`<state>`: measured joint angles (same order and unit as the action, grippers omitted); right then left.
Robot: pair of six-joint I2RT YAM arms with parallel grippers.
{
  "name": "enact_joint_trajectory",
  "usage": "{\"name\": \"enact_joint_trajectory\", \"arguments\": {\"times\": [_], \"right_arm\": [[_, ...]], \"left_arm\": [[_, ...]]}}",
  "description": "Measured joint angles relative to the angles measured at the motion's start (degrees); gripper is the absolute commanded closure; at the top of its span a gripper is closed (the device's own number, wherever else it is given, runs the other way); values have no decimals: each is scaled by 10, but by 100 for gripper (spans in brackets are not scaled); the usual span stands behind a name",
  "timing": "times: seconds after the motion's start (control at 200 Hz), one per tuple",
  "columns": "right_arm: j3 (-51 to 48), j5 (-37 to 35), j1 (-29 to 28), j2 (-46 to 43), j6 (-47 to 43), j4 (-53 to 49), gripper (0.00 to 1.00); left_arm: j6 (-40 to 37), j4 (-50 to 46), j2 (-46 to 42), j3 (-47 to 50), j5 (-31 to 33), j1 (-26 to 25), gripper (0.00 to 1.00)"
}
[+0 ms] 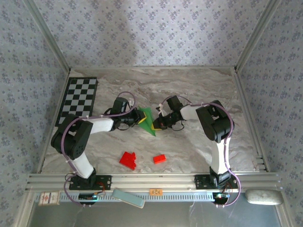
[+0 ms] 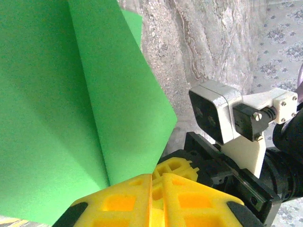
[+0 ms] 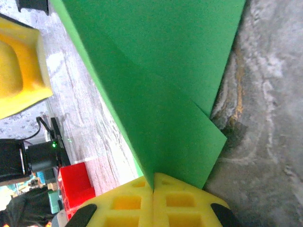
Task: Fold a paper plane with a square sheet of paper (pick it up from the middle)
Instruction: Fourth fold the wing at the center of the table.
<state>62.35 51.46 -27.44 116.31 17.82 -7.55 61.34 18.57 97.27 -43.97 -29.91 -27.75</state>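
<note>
The square sheet of paper, bright green and creased into a pointed shape, lies on the table between both grippers at the middle of the top view. My left gripper is slightly open at its left edge. In the left wrist view the paper lies in folded layers beyond the slightly open yellow fingertips of the left gripper. My right gripper is shut on the lower right part. In the right wrist view the paper is pinched at its fold in the right gripper.
Two small red blocks lie on the marble table in front of the grippers. A black-and-white checkered board lies at the back left. Metal frame rails border the table. The right arm's wrist camera is close to the left gripper.
</note>
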Motion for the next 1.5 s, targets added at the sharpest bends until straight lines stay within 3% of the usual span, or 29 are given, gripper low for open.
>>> {"name": "enact_joint_trajectory", "arguments": {"times": [0.505,0.785,1.224,1.499], "right_arm": [[29,3,3,9,-82,-70,95],[30,10,5,9,-81,-71,87],[24,24,16,10,-77,-70,90],[28,29,17,16,-76,-75,91]], "left_arm": [[-10,-93,30,0,34,0,88],[-11,-150,34,-25,48,0,89],[22,-157,33,-27,55,-4,90],[6,-144,24,-25,45,-5,81]]}}
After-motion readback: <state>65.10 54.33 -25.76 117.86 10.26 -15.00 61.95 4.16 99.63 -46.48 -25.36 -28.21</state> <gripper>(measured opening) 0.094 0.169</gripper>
